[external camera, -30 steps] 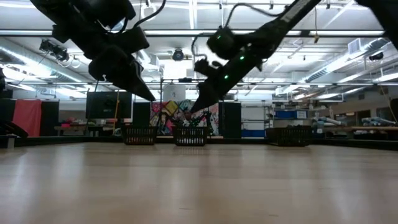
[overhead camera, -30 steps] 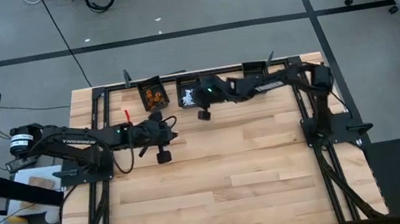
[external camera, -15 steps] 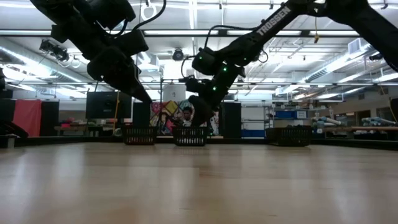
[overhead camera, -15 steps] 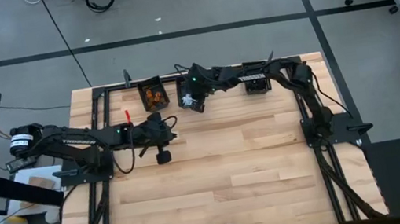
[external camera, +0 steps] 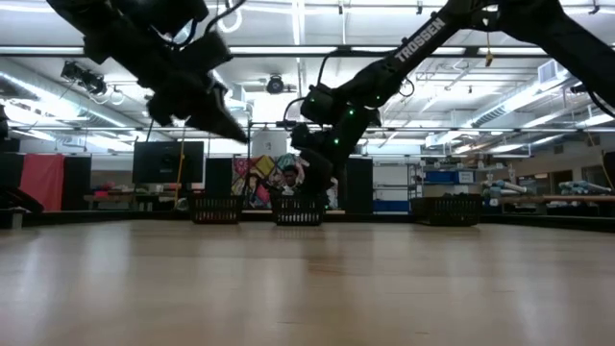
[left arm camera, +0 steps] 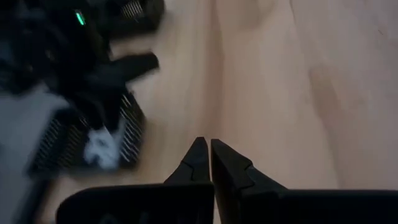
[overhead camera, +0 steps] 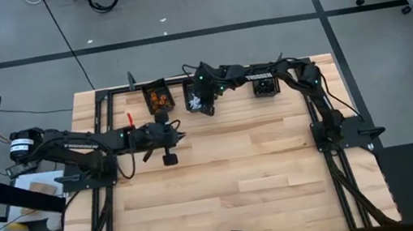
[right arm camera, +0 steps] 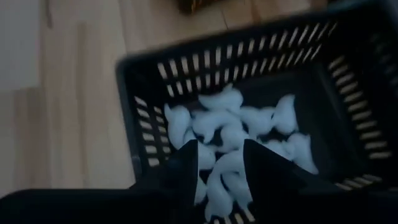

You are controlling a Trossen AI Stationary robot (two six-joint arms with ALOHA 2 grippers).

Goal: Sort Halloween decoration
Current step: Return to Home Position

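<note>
Halloween decoration in white pieces point(right arm camera: 239, 121) is seen heaped in the middle black bin point(right arm camera: 205, 71), directly under the right gripper point(right arm camera: 219, 165), whose fingers are held apart with nothing between them. The left gripper point(left arm camera: 206, 149) is held above the bare table point(overhead camera: 240, 176) near the bins, its tips pressed almost together and empty. Orange pieces point(overhead camera: 157, 100) are shown in the left bin point(overhead camera: 162, 83) by the high view; the contents of the right bin point(overhead camera: 264, 86) cannot be made out. Single white pieces are told apart only in the right wrist view. In the low view only the bins' slatted sides are shown, with a person point(external camera: 288, 177) in the room behind.
</note>
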